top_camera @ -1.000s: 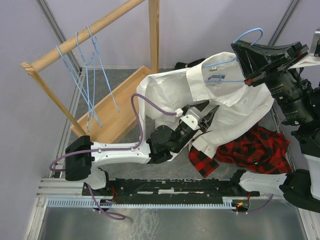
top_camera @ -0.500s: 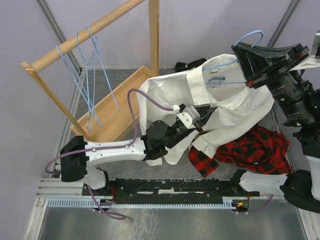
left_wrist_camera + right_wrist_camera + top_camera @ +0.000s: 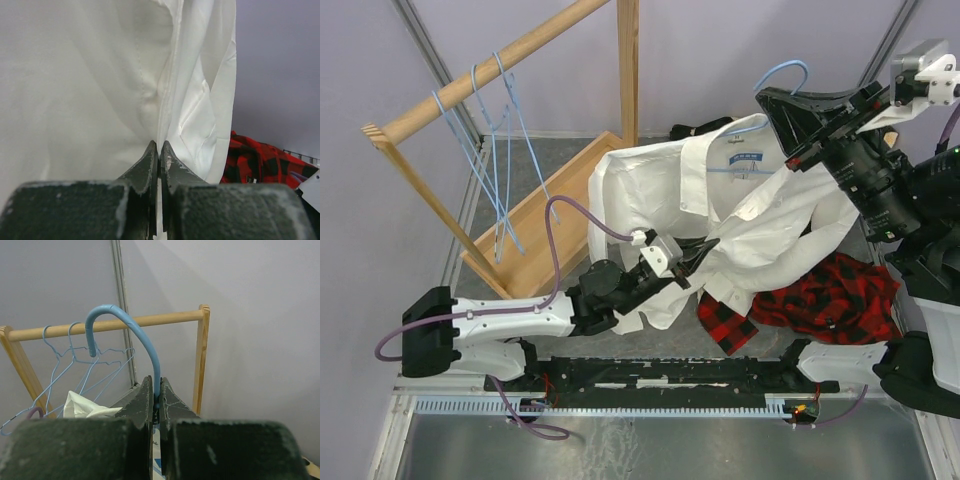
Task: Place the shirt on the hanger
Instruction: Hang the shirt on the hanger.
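Observation:
The cream-white shirt [image 3: 665,195] hangs on a light-blue wire hanger [image 3: 782,72], collar up with its blue label showing. My right gripper [image 3: 782,110] is shut on the hanger's neck just below the hook [image 3: 115,320] and holds it up in the air. My left gripper [image 3: 705,248] is shut on a fold of the shirt's front edge [image 3: 100,90], low on the hanging cloth. The gripper's fingertips [image 3: 150,152] pinch the white fabric between them.
A wooden rack rail [image 3: 490,65] at the back left carries three more blue hangers [image 3: 495,150], also seen in the right wrist view [image 3: 75,355]. The rack's wooden tray base [image 3: 555,215] lies below. A red-and-black plaid garment [image 3: 820,300] lies on the floor at the right.
My right gripper has carried the hanger and shirt slightly to the left. My left gripper has closed on the shirt's front edge and drawn back toward the left with it.

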`<state>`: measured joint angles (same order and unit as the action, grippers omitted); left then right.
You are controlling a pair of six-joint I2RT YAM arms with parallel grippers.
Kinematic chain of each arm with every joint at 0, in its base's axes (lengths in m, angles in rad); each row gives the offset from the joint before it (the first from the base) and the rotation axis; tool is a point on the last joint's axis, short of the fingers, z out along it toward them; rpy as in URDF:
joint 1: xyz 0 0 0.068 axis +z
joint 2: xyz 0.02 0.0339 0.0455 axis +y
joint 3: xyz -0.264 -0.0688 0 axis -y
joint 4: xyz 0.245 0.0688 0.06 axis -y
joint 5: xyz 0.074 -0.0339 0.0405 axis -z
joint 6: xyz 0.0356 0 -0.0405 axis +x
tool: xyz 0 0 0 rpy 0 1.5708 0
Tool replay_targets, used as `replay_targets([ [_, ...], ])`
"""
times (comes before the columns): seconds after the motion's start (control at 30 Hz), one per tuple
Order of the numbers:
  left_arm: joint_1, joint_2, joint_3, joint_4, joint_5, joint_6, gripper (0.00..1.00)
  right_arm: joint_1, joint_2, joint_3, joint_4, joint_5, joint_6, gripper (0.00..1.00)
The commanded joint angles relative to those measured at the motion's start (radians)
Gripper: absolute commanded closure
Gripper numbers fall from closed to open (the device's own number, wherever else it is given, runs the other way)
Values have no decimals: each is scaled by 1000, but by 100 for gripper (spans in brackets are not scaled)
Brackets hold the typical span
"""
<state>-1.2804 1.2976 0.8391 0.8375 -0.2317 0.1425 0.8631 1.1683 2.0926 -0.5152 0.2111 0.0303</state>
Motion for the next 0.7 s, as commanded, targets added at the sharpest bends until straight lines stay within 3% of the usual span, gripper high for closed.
replay_targets([
  [0.0, 2, -76, -50, -101, -46, -38, 97, -1, -16, 71, 106, 42, -72, 100],
  [0.2, 2, -191, -76, -273, -88, -35, 97, -1, -20, 70, 87, 86, -120, 100],
  [0.43, 3, -292, -87, -359, -145, -25, 97, -1, -25, 57, 89, 98, -115, 100],
  [0.67, 2, -175, 72, -404, -75, -24, 81, -1, 30, 57, 76, 49, -51, 100],
])
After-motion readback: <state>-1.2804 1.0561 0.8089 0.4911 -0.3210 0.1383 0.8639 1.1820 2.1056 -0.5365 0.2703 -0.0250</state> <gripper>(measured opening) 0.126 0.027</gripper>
